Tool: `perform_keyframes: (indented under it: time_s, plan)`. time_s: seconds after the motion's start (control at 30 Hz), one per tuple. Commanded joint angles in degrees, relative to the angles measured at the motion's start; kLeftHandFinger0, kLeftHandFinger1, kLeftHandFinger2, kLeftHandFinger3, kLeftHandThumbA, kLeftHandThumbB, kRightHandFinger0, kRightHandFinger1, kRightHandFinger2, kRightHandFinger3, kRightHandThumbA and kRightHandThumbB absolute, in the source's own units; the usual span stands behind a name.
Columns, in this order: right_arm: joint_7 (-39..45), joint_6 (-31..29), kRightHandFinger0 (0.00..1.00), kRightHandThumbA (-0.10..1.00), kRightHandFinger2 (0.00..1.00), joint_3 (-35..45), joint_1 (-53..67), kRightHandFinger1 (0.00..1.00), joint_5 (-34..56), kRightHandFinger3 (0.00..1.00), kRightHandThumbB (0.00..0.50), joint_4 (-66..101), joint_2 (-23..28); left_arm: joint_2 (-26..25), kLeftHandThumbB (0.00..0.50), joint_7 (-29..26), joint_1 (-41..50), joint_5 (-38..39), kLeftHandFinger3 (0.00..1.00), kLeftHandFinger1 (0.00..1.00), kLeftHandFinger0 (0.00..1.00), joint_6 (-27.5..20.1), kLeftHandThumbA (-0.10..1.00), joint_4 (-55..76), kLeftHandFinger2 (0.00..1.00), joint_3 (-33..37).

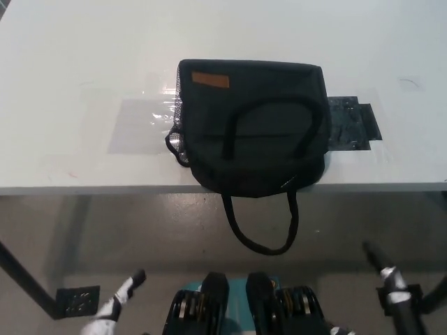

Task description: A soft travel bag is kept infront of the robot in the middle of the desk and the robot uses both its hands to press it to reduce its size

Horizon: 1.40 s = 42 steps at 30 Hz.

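Bag-pressing hasn't really kicked off yet as far as we can tell, both hands are down low, below the desk edge and well short of the bag. Nearest to us, our white left hand (115, 307) sits at the lower left over the floor, and only part of it shows, so we can't tell if the fingers are spread or curled. Our black right hand (391, 279) is at the lower right, same deal, too little in view to call it either way.

Next out, one carry strap (260, 227) droops over the desk's front edge and hangs in the air. Then the soft travel bag (255, 129) itself, dark, lying flat at the front middle of the white desk (84, 56), with its near side right at the edge. It has an orange label (210, 79) near its far left corner, and a dark flat sheet (355, 124) pokes out from its right side.

We reckon the next move is lifting both hands up over the desk and setting them down on top of the bag, one each side, then pushing down evenly so it squashes without sliding off the edge.
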<state>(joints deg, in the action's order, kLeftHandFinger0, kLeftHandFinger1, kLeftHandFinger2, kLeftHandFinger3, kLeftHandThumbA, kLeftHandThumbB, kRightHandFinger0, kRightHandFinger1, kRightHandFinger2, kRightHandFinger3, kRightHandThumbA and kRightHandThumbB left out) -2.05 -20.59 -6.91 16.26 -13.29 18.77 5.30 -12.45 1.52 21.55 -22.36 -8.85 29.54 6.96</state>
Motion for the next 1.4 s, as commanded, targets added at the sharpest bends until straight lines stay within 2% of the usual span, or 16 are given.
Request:
perform_keyframes:
  time_s: [0.0, 0.07, 0.13, 0.2, 0.27, 0.3, 0.33, 0.47, 0.53, 0.6, 0.73, 0.97, 1.07, 1.17, 1.23, 1.37]
  plan:
    - [0.1, 3.2, 1.0, 1.0, 1.0, 3.6, -4.4, 1.0, 0.0, 1.0, 0.36, 10.0, 0.8, -1.9, 0.373, 0.5, -5.0, -6.7, 1.0, 1.0, 1.0, -1.5, 1.0, 10.9, 1.0, -4.4]
    - [-0.1, 4.6, 1.0, 1.0, 1.0, 5.7, -7.8, 1.0, -1.8, 1.0, 0.353, 12.1, 1.2, -2.9, 0.406, 3.4, -8.5, -4.8, 1.0, 1.0, 1.0, 3.6, 1.0, 15.1, 1.0, -5.9]
    - [1.0, 5.4, 1.0, 1.0, 1.0, 6.3, -10.2, 1.0, 0.0, 1.0, 0.322, 12.6, 2.2, -3.2, 0.414, 4.5, -11.5, -4.0, 1.0, 1.0, 1.0, 5.8, 1.0, 16.5, 1.0, -7.1]
    - [2.2, 8.4, 1.0, 1.0, 1.0, 6.9, -13.0, 1.0, 2.1, 1.0, 0.325, 13.6, 3.1, -4.0, 0.426, 5.8, -16.5, -3.0, 1.0, 1.0, 1.0, 8.3, 1.0, 17.1, 1.0, -8.3]
    - [2.3, 9.7, 1.0, 1.0, 1.0, 7.8, -17.4, 1.0, 1.9, 1.0, 0.254, 12.9, 3.8, -4.5, 0.437, 7.7, -22.6, -3.5, 1.0, 1.0, 1.0, 11.8, 1.0, 17.3, 1.0, -9.1]
    - [2.4, 10.9, 1.0, 1.0, 1.0, 8.3, -20.0, 1.0, 1.5, 1.0, 0.251, 11.9, 4.3, -5.0, 0.424, 8.8, -25.9, -3.1, 1.0, 1.0, 1.0, 13.4, 1.0, 17.0, 1.0, -9.5]
    - [3.0, 13.7, 1.0, 1.0, 1.0, 8.7, -23.5, 1.0, 1.6, 1.0, 0.28, 10.5, 4.9, -6.0, 0.386, 9.6, -30.6, -3.5, 1.0, 1.0, 1.0, 13.8, 1.0, 15.4, 1.0, -9.5]
    - [5.1, 20.7, 1.0, 1.0, 1.0, 8.8, -31.0, 1.0, 1.2, 1.0, 0.293, 8.6, 6.4, -7.0, 0.353, 13.4, -42.6, -8.1, 1.0, 1.0, 1.0, 18.2, 1.0, 10.6, 1.0, -8.1]
    - [5.6, 23.7, 1.0, 1.0, 1.0, 8.3, -36.5, 1.0, -1.6, 1.0, 0.288, 5.5, 6.8, -7.5, 0.302, 14.4, -49.8, -11.9, 1.0, 1.0, 1.0, 18.3, 1.0, 5.1, 1.0, -6.4]
    - [6.1, 25.1, 1.0, 1.0, 1.0, 8.0, -40.3, 1.0, -1.6, 1.0, 0.284, 2.9, 7.3, -7.8, 0.291, 15.4, -54.3, -13.4, 1.0, 1.0, 1.0, 19.1, 1.0, 0.8, 1.0, -5.0]
    - [7.3, 29.6, 1.0, 1.0, 1.0, 5.9, -50.4, 1.0, -3.2, 1.0, 0.314, -5.1, 7.0, -8.3, 0.306, 14.8, -63.5, -16.9, 1.0, 1.0, 1.0, 17.7, 1.0, -12.4, 1.0, -1.1]
    - [6.9, 31.0, 1.0, 1.0, 1.0, 4.0, -61.9, 1.0, -2.4, 1.0, 0.313, -19.2, 5.6, -7.3, 0.314, 11.6, -73.3, -20.6, 1.0, 1.0, 1.0, 18.4, 1.0, -29.6, 1.0, 3.8]
    - [6.3, 30.9, 1.0, 1.0, 1.0, 3.6, -64.8, 1.0, -2.4, 1.0, 0.316, -23.6, 5.2, -6.8, 0.286, 9.9, -76.1, -20.8, 1.0, 1.0, 1.0, 17.8, 1.0, -35.7, 1.0, 5.2]
    - [5.5, 30.1, 1.0, 1.0, 1.0, 2.9, -69.2, 1.0, -2.7, 1.0, 0.295, -31.3, 4.4, -6.6, 0.205, 10.4, -80.1, -22.7, 1.0, 1.0, 1.0, 18.2, 1.0, -43.5, 1.0, 8.3]
    - [5.2, 30.0, 1.0, 1.0, 1.0, 2.6, -71.4, 1.0, -2.4, 1.0, 0.278, -35.8, 3.7, -6.0, 0.183, 9.4, -82.1, -23.2, 1.0, 1.0, 1.0, 18.0, 1.0, -48.5, 1.0, 9.7]
    - [4.3, 27.8, 1.0, 1.0, 1.0, 2.6, -75.0, 1.0, -1.6, 1.0, 0.269, -43.8, 2.4, -5.4, 0.175, 9.0, -84.9, -24.0, 1.0, 1.0, 1.0, 17.7, 1.0, -55.1, 1.0, 12.5]
